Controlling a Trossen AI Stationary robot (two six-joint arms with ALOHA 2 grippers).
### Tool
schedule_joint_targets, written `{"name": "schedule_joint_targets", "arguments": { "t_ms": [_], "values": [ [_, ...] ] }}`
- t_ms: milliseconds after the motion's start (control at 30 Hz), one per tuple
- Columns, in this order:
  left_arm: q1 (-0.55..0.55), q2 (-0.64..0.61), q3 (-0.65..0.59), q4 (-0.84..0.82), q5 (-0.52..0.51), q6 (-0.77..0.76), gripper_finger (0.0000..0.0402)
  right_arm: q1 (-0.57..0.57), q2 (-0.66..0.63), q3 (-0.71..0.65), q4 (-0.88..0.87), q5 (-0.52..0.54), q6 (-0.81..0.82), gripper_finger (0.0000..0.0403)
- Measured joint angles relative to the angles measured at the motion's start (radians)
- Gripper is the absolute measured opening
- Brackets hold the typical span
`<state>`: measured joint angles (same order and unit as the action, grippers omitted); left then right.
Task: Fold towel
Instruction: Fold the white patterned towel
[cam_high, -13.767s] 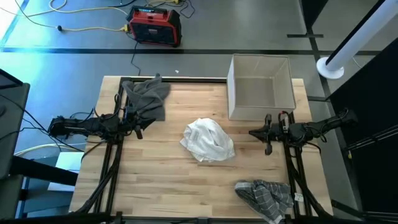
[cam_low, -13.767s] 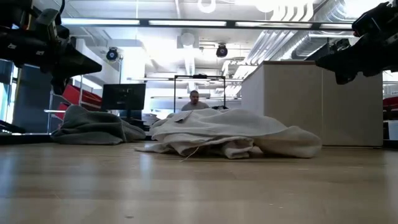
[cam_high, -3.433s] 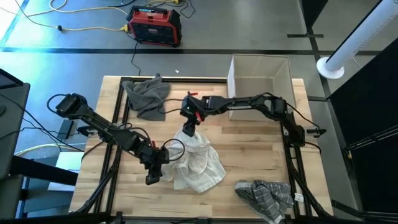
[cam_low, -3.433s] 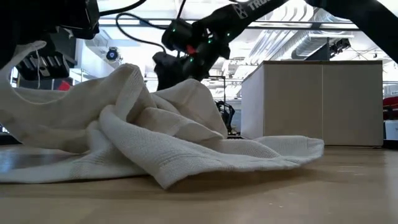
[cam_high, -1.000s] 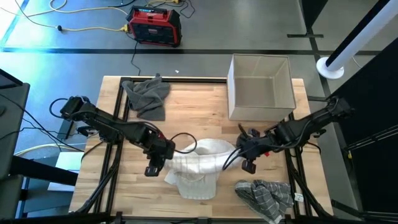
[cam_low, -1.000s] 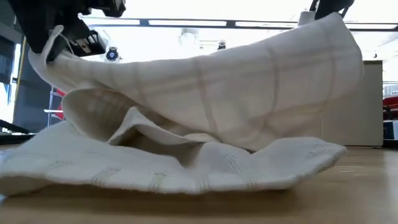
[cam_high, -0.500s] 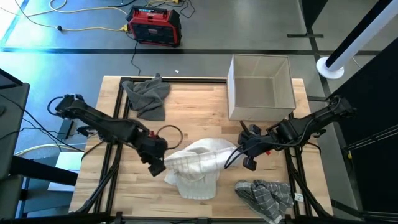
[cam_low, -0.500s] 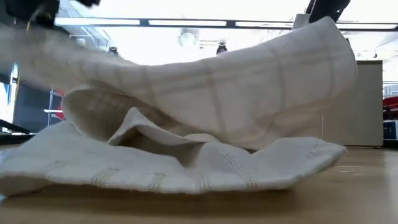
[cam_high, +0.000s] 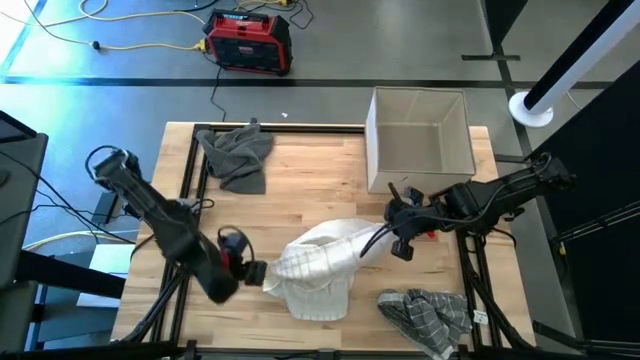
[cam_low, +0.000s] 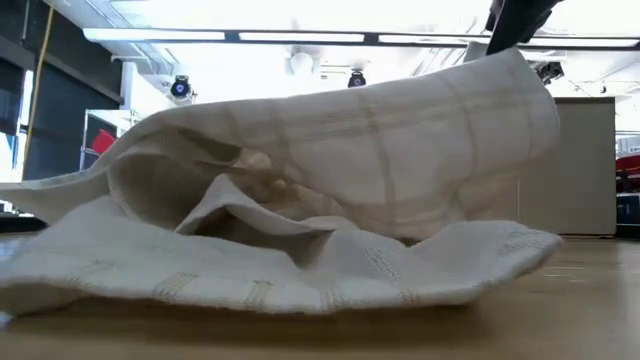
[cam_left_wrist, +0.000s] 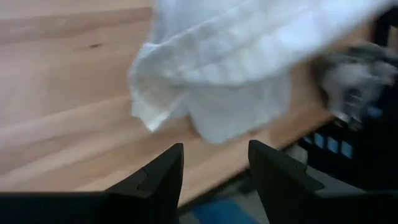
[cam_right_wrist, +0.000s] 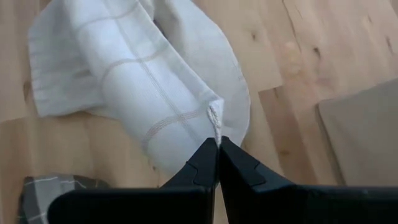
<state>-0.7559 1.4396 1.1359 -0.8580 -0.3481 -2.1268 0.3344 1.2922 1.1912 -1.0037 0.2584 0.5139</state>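
The white towel (cam_high: 318, 265) lies bunched on the wooden table (cam_high: 300, 170), spread between the two claws, its near part flat on the wood and its far part lifted. The right gripper (cam_right_wrist: 217, 163) has its fingers pinched together on a corner of the towel, and the cloth rises from the table toward that claw; in the low view this raised corner (cam_low: 510, 80) stands highest, with the fabric sagging away from it. The left gripper (cam_left_wrist: 211, 168) has its fingers spread apart with nothing between them, and the towel's other edge lies just ahead of it, apart from the fingertips. In the high view this claw (cam_high: 250, 272) sits just beside the towel's end, opposite the right one (cam_high: 398, 238). Beyond the right claw stands an open beige box (cam_high: 420, 138); a grey cloth (cam_high: 236, 152) lies well behind the left claw, and a checked grey cloth (cam_high: 428, 315) sits near the table's front edge, on the right claw's side
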Motion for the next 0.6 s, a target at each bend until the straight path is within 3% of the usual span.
{"name": "schedule_joint_targets", "arguments": {
  "t_ms": [100,267,400,600],
  "values": [
    [-0.001,0.073,-0.035,0.079,0.029,-0.059,0.0172,-0.001,0.000,0.000,0.000,0.001,-0.029,0.0000],
    [-0.003,0.131,-0.132,0.356,0.048,-0.063,0.0172,-0.001,0.000,0.000,0.001,-0.025,-0.051,0.0000],
    [-0.017,0.137,-0.170,0.354,0.089,-0.090,0.0172,-0.001,0.000,0.000,-0.001,-0.037,-0.051,0.0000],
    [-0.013,0.136,-0.218,0.336,0.072,-0.090,0.0172,-0.001,0.000,0.000,-0.001,-0.065,-0.049,0.0000]
  ]
}}
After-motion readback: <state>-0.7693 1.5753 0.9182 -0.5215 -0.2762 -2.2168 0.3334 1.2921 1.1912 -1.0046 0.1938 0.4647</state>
